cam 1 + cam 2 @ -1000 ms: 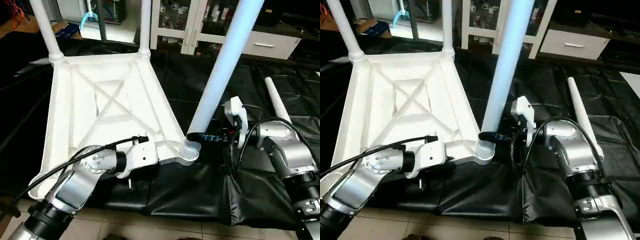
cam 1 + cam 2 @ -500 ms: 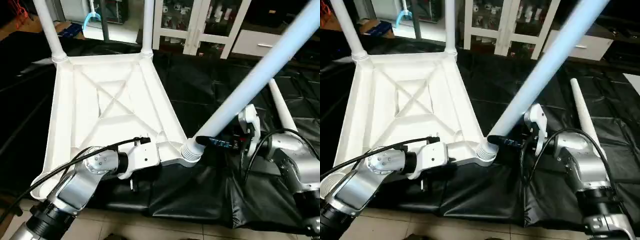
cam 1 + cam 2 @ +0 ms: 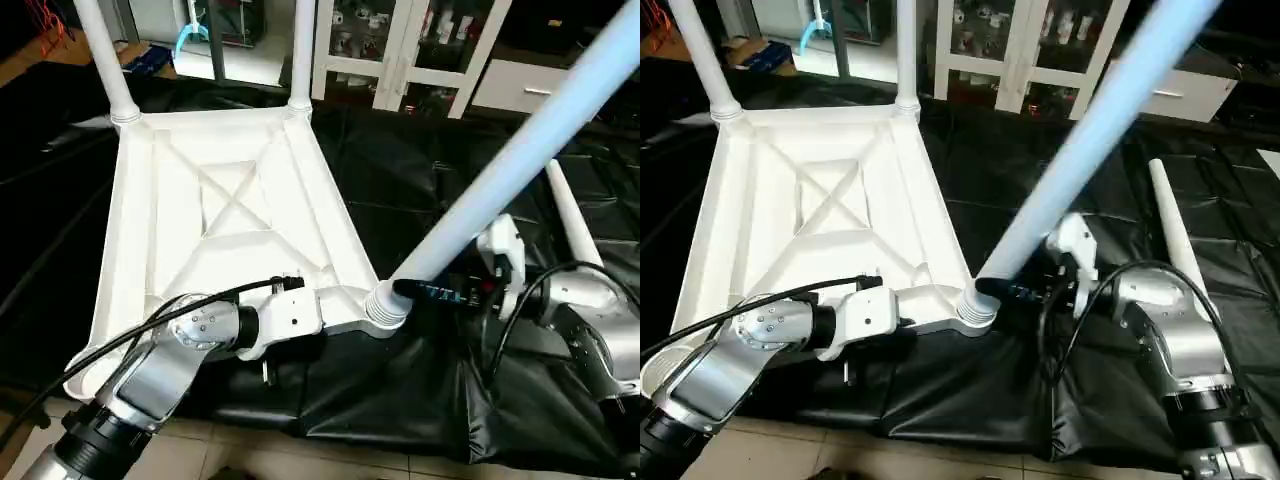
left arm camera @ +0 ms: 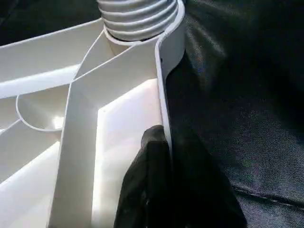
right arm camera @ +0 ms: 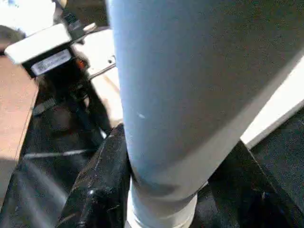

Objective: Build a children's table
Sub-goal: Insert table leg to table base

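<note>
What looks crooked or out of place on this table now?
The leg in the near corner socket leans far to the right, while the two far legs stand upright. The right gripper holds its base.

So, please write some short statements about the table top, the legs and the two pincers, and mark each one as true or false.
1. The table top lies with its ribbed underside up. True.
2. The right pincer grips the leaning leg near its base. True.
3. That leg stands straight up. False: it tilts strongly toward the robot's right.
4. The left pincer is wide open above the top. False: it is shut on the top's rim.
5. A spare leg lies on the black sheet. True.
</note>
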